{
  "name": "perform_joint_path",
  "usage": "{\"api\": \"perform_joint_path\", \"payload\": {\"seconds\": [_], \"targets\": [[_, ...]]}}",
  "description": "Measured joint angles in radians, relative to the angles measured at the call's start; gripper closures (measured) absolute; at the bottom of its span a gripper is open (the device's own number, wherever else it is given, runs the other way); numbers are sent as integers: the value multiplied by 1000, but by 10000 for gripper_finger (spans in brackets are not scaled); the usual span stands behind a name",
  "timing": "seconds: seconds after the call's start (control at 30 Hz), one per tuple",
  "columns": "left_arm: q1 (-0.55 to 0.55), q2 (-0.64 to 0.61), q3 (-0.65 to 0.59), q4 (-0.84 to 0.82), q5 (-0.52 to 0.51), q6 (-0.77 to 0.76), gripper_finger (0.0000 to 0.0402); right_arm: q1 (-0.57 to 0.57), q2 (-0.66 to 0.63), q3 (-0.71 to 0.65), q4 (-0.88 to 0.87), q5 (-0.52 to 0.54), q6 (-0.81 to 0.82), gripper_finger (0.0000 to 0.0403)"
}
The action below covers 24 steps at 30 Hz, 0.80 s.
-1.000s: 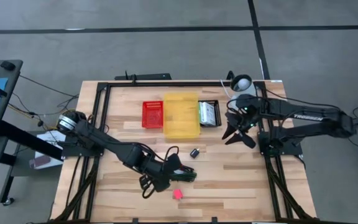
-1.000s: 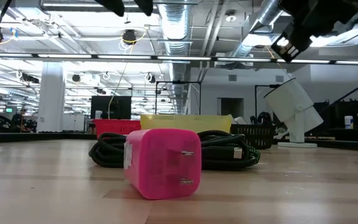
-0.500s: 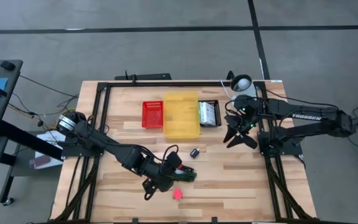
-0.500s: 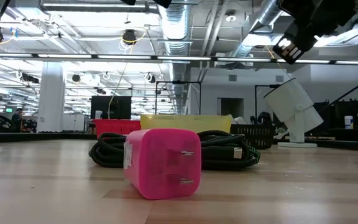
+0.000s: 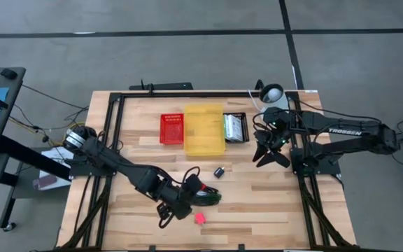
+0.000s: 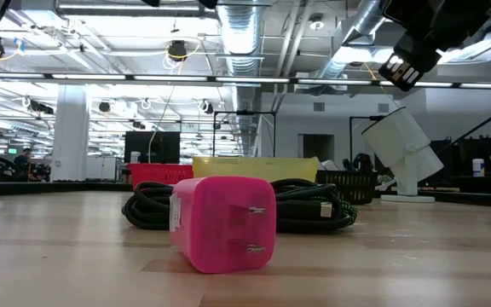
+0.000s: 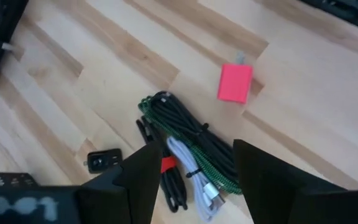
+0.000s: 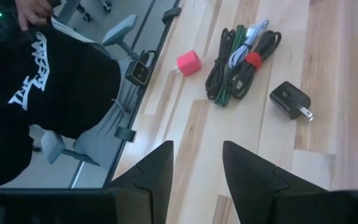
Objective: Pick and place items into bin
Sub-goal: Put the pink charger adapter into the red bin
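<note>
Left pincer (image 7: 191,180) has just spread wide over the bundled cables (image 7: 188,155) — nothing pinched yet. Bundle, pink charger (image 7: 235,83) and black adapter (image 7: 103,161) all lie outside the yellow bin (image 5: 203,129) — closing on the bundle looks next.

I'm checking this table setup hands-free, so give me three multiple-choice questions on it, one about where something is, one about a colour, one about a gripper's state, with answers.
1. Where does the pink charger lie?
A. in the red bin
B. on the bare table, near its front edge
C. in the yellow bin

2. What colour is the middle bin of the three in the row?
A. yellow
B. blue
C. white

3. How is the left gripper?
A. shut on the pink charger
B. shut on the black plug
C. open above the cable bundle, holding nothing

Answers: 1 B, the high view shows it alone on the wood; 2 A, it sits between the red and black bins; 3 C, the left wrist view shows spread fingers with the cables lying between.
</note>
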Motion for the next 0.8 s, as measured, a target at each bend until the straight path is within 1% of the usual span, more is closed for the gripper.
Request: {"api": "perform_joint_path", "payload": {"seconds": [0.17, 0.27, 0.37, 0.6, 0.7, 0.8], "targets": [[-12, 2, 0, 7, -1, -21, 211, 0, 0, 0, 2, 0, 24, 268], [-12, 47, 24, -6, -7, -21, 211, 0, 0, 0, 2, 0, 25, 269], [-15, 133, 107, -62, -6, -10, 211, 0, 0, 0, 2, 0, 24, 270], [-25, 315, 367, -277, 1, 30, 212, 0, 0, 0, 0, 0, 25, 269], [-37, 373, 437, -319, 1, 71, 212, 0, 0, 0, -3, 0, 25, 270], [-46, 411, 475, -322, 13, 85, 212, 0, 0, 0, -15, 0, 25, 269]]}}
